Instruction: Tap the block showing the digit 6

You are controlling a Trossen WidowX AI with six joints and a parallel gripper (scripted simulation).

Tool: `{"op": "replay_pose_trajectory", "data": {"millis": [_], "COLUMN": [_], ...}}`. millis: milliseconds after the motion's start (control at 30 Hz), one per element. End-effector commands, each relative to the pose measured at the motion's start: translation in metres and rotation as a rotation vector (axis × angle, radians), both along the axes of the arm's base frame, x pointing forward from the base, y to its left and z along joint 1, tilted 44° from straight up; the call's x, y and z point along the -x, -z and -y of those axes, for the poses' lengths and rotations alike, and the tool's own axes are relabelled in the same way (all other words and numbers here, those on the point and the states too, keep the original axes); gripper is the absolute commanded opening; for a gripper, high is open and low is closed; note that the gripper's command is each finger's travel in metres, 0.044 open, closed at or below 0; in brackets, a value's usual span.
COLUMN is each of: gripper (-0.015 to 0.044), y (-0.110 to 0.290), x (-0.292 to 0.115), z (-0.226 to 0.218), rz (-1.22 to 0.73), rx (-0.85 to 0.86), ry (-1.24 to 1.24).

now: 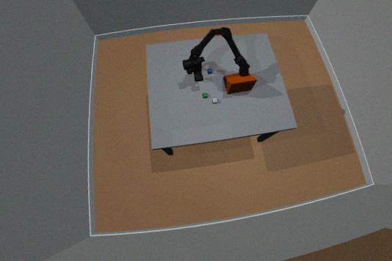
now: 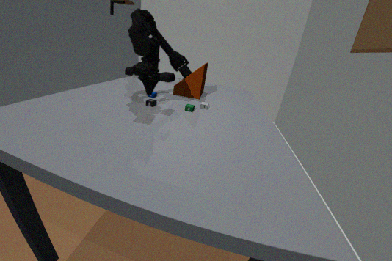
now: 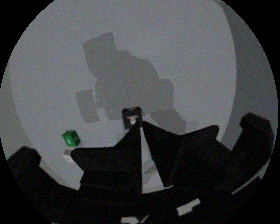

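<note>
Robot arm w/ gripper [image 2: 150,91] low over a grey table [image 2: 205,174]. The fingers are pressed together, nearly touching, w/ nothing pinched between them.

Four small blocks sit on the table: black [image 2: 150,103], blue [image 2: 153,94], green [image 2: 189,108], white [image 2: 204,105]. An orange wedge [image 2: 192,83] stands behind them, beside the arm's base.

Progress: digits are too small to read in any view, so which block shows the 6 can't be told. In the wrist view the black block [image 3: 131,117] sits just past the closed fingertips, a pale mark on its top face; the green block [image 3: 70,138] is off to the left. In the exterior view the tips come down just beside the blue block, w/ the black one near in front. Whether a tap has landed can't be told; no block looks knocked over.

Pose: arm rises from its base, arches over at the elbow, then drops; wrist points the fingers straight down, tips close to the table surface.
</note>
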State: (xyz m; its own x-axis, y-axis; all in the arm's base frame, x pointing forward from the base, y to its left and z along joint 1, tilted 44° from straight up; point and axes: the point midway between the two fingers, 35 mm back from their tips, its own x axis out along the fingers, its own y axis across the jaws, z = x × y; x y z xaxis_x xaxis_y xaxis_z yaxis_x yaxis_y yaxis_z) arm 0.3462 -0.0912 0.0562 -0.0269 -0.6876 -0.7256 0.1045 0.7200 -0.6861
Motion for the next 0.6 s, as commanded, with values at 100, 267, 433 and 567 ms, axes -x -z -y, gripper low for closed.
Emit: {"op": "replay_pose_trajectory", "data": {"millis": [100,267,433,567], "gripper": [0.0151,0.0282,0.0400,0.0400], "y": [0.014,0.049,0.081,0.108], "x": [-0.005,0.000,0.022,0.054], "z": [-0.040,-0.118,-0.185,-0.236], "rz": [-0.002,-0.019,-0.026,-0.015], "rx": [-0.026,-0.057,-0.063,-0.047], "ry": [-0.021,-0.061,-0.062,-0.025]}}
